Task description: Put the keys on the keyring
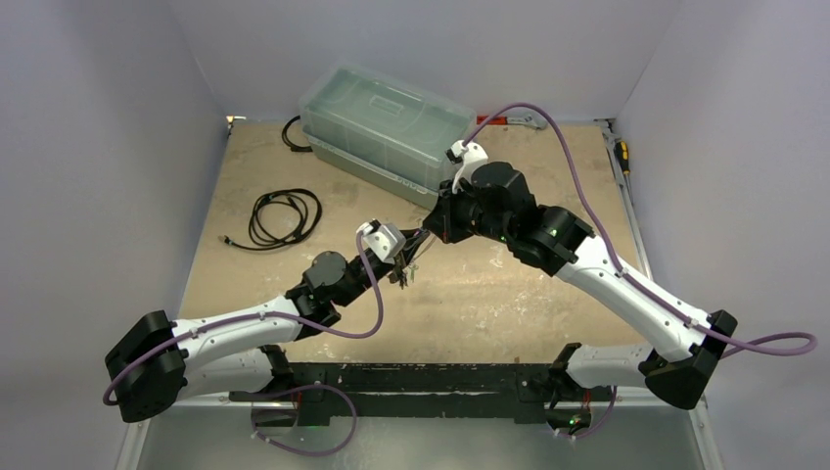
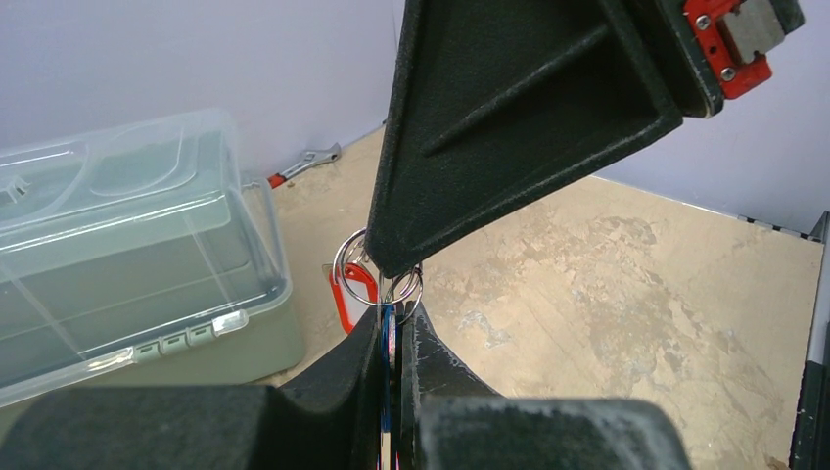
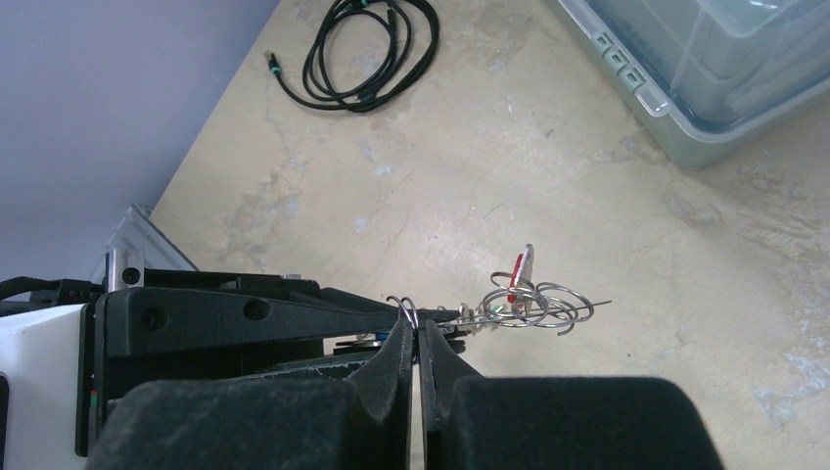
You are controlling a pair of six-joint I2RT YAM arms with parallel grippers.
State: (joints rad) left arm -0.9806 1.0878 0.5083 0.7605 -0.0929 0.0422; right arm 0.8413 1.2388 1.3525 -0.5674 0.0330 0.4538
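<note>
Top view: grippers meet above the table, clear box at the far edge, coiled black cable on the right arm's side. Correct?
No. The top view shows the coiled black cable on the left arm's side. The rest holds: left gripper and right gripper meet above the table, clear box at the far edge.

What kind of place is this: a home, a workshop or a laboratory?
Most likely a robotics laboratory test cell. Plain white walls enclose a worn table, two robot arms are bolted at its near edge, and a wrench and a clear plastic box lie at the back.
</note>
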